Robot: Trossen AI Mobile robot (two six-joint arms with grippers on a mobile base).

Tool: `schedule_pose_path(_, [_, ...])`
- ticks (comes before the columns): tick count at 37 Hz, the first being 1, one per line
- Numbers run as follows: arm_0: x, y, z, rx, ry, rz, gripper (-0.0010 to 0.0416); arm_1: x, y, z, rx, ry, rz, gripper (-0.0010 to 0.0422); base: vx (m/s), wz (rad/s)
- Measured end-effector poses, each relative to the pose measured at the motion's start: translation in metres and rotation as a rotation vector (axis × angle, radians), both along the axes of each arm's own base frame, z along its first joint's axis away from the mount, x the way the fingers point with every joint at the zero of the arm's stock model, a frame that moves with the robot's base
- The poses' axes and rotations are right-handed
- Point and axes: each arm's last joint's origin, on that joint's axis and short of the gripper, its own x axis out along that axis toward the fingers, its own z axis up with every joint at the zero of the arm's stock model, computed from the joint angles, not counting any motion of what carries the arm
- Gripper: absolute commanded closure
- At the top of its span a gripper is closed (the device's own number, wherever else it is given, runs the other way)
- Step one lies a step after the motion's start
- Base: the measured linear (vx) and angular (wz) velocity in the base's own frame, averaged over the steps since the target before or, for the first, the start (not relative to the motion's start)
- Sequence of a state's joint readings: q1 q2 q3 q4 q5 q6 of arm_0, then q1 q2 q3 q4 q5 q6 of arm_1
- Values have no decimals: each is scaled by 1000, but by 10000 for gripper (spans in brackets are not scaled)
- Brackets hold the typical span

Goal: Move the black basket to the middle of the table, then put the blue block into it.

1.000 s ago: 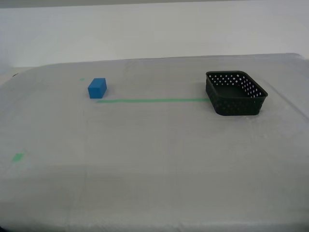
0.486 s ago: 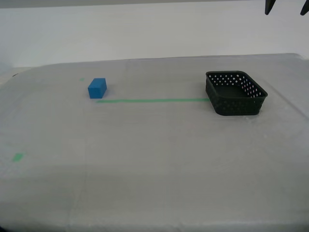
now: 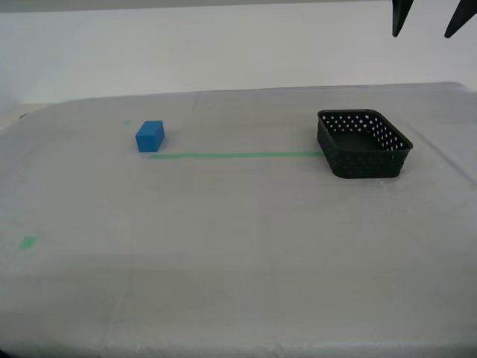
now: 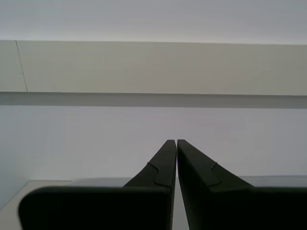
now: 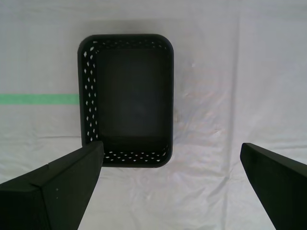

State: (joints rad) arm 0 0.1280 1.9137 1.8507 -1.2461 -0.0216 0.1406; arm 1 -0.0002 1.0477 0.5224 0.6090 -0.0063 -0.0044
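Readable text: I find none in any view.
Small black perforated plastic basket [image 3: 363,143]: walls carry only rows of round holes, no label or brand.
Small bright-blue rectangular block [image 3: 150,136]: plain faces, no print.
Thin green tape strip [image 3: 235,155] touching the basket: bare, no writing or numbers.

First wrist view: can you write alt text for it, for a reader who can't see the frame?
Looking straight down, my first hand hangs open above the empty black basket, its two dark fingers spread wide and touching nothing. The basket sits on the pale table, with a green tape strip ending at one long side.
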Motion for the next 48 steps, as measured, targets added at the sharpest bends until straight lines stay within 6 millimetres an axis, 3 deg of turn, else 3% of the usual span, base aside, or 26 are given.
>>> schedule_pose_path(30, [41,7,-76,-19,107,24,6,0,0,0,0,0,0,412,0,0])
schedule_pose_path(48, [59,6,-132,-22,201,58,6,0,0,0,0,0,0,412,0,0])
